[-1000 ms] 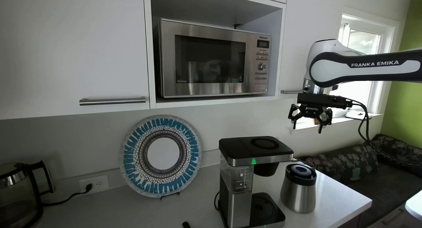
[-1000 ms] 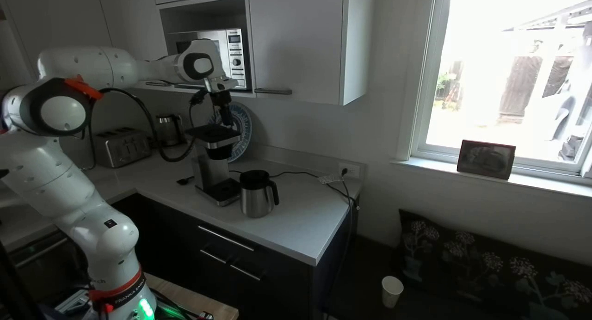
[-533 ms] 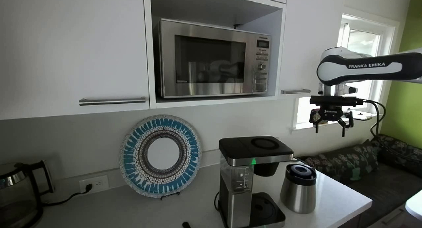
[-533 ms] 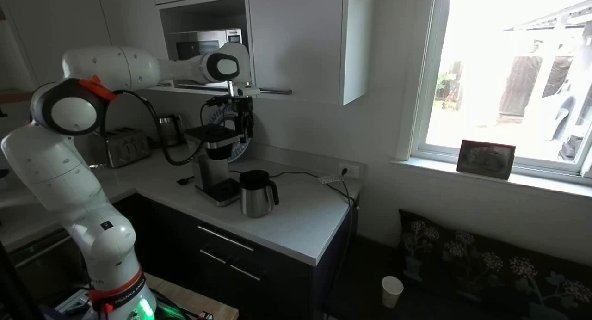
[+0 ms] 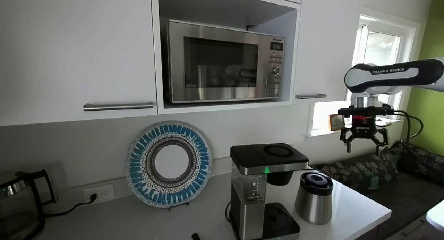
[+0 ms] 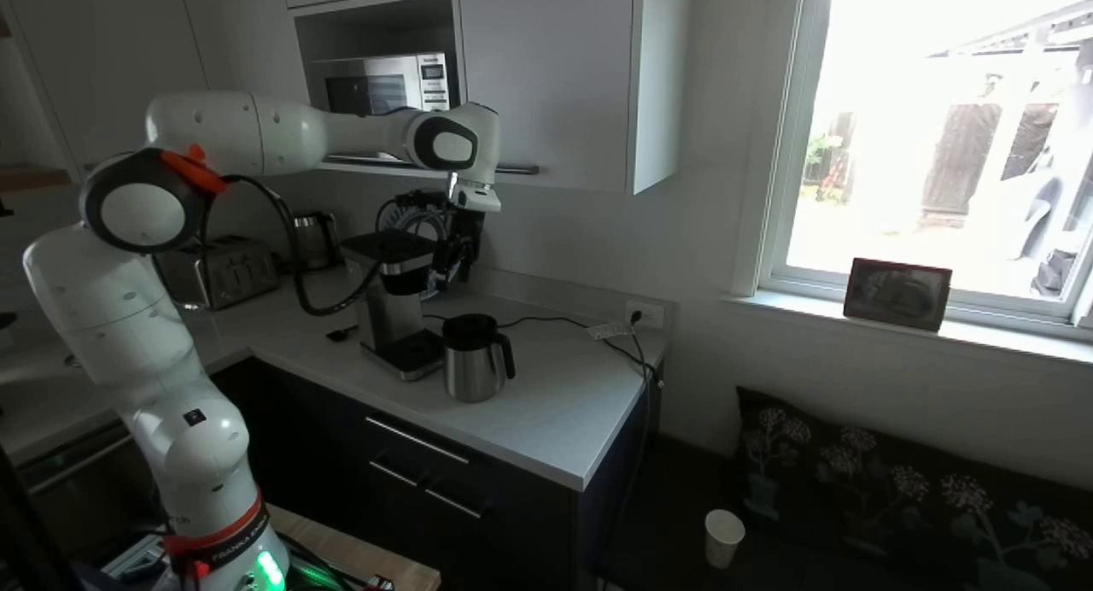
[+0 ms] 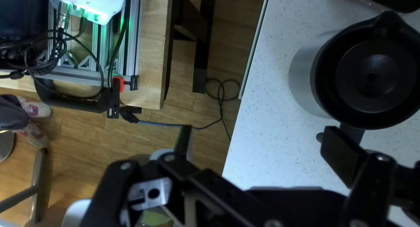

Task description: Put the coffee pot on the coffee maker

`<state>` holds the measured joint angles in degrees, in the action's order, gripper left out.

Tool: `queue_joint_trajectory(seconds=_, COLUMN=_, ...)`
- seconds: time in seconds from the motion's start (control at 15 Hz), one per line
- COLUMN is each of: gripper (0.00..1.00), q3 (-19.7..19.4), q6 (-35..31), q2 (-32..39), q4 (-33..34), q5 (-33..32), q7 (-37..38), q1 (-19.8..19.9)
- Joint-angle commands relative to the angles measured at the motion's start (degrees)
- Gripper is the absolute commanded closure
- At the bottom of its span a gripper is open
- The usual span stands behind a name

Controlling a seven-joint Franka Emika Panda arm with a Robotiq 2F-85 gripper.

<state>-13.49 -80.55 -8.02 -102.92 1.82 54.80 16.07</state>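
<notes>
The coffee pot, brushed steel with a black lid, stands upright on the counter beside the coffee maker. Both show in an exterior view, pot and maker; the pot's black handle points away from the maker. The maker's base plate holds nothing. My gripper is open and empty, pointing down, above the counter and higher than the pot. In the wrist view the pot is at right, seen from above; one finger of the gripper covers part of the handle.
The counter edge runs under the gripper in the wrist view. A microwave sits in the cabinet above. A patterned plate, a glass kettle and a toaster stand further along. Cords lie behind the pot.
The arm has moved right and down in both exterior views, away from over the coffee maker. The gripper has turned somewhat and stays open. The pot and maker have not moved.
</notes>
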Motion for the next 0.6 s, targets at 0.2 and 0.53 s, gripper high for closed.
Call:
queue_joint_trajectory(seconds=0.2, gripper=0.00, q3=-2.63, q6=-5.19, q2=0.84, q4=-3.23, q5=3.31, q7=-5.71, q1=1.43)
queue_joint_trajectory(seconds=0.53, gripper=0.00, q3=-2.58, q6=-5.79, q2=1.04, q4=-3.21, q5=3.32, q7=-6.23, q1=1.50)
